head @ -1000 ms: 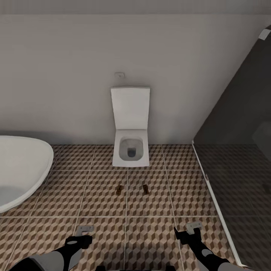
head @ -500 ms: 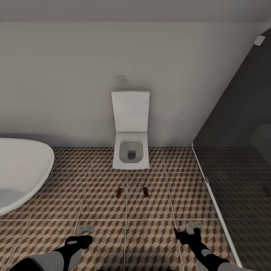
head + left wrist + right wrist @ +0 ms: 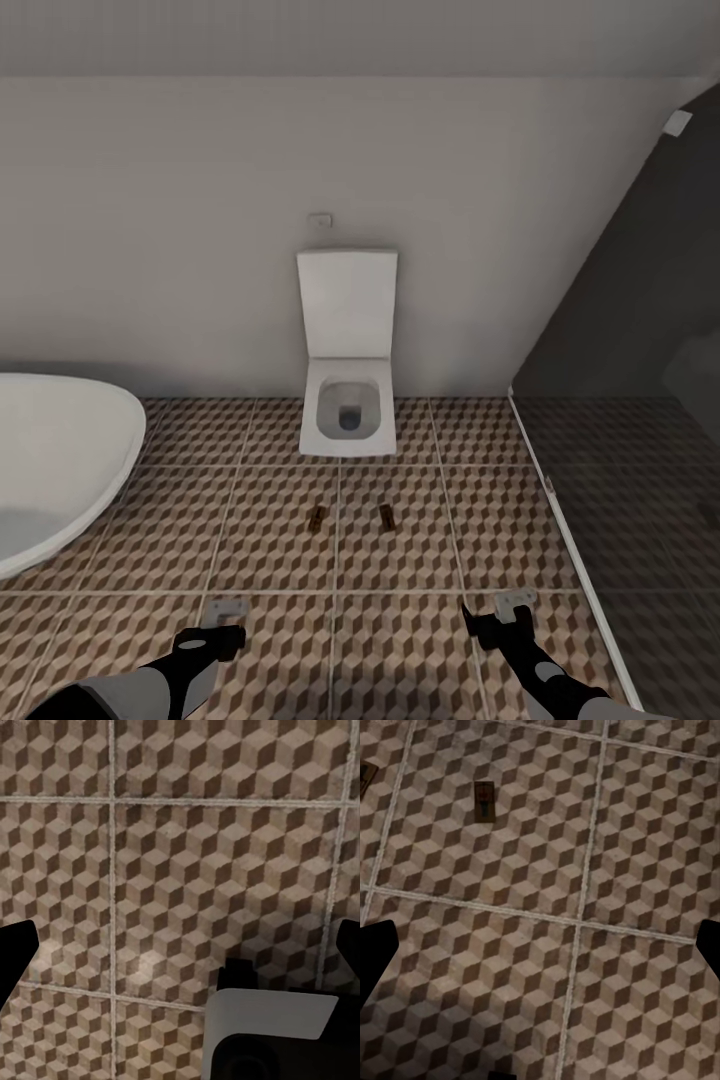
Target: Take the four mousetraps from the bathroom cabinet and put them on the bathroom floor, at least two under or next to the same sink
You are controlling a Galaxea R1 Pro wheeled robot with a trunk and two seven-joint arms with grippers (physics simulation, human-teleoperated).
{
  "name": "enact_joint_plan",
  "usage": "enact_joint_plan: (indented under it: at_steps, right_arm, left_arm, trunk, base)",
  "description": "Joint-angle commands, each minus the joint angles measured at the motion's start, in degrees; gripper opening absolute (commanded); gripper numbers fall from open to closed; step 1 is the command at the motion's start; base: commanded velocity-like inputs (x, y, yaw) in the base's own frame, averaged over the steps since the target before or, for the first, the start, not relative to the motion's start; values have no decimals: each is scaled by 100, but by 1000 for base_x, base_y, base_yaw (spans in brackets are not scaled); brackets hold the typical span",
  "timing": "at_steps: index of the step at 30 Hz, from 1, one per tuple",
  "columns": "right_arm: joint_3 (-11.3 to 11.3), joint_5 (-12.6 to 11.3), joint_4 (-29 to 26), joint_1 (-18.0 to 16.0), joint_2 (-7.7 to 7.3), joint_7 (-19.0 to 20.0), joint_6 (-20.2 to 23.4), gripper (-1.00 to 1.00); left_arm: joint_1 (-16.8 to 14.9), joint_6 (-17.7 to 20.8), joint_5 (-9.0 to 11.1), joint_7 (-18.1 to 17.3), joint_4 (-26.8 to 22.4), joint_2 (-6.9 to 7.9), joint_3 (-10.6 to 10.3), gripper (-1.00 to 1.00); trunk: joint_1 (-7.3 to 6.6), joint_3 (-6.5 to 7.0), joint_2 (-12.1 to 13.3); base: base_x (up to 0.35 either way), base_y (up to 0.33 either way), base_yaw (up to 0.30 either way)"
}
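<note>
Two mousetraps (image 3: pixel 316 517) (image 3: pixel 386 516) lie flat on the bathroom floor (image 3: pixel 270 540), side by side on the cube-patterned tiles in front of a white toilet (image 3: pixel 347 405). In the right wrist view one mousetrap (image 3: pixel 484 799) shows whole and another (image 3: pixel 366 777) is cut by the frame edge. My left gripper (image 3: pixel 222 622) (image 3: pixel 180 952) hangs open over bare tile, nothing between its fingers. My right gripper (image 3: pixel 497 615) (image 3: pixel 540 952) is open too, short of the traps and to their right. The cabinet and the sink are out of view.
A big oval white bathtub (image 3: pixel 60 460) fills the left side. A dark glass shower screen (image 3: pixel 620 380) with a pale floor rail (image 3: pixel 575 560) closes the right. A plain white wall (image 3: pixel 200 250) stands behind the toilet.
The whole picture has slid down a little and the toilet looks slightly smaller, so the camera has moved. The traps lie where they were; both grippers hold their pose.
</note>
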Motion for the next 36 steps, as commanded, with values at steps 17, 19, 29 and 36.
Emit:
enact_joint_plan:
  at_steps: [17,19,29,36]
  right_arm:
    - [42,-60,5,-3,-1,18,1,100]
    - [42,-60,5,-3,-1,15,3,100]
    - [42,-60,5,-3,-4,10,7,100]
    - [42,-60,5,-3,-1,10,7,100]
  left_arm:
    - [-8,-22,22,1,17,-5,-32,100]
    - [-7,-22,22,1,17,-5,-32,100]
    - [-6,-9,22,1,17,-5,-32,100]
    - [-6,-7,22,1,17,-9,-32,100]
  trunk:
    - [3,149,-9]
    - [3,166,-9]
    - [3,252,-9]
    - [3,311,-9]
  base:
    - [0,0,0]
    - [0,0,0]
    - [0,0,0]
    - [0,0,0]
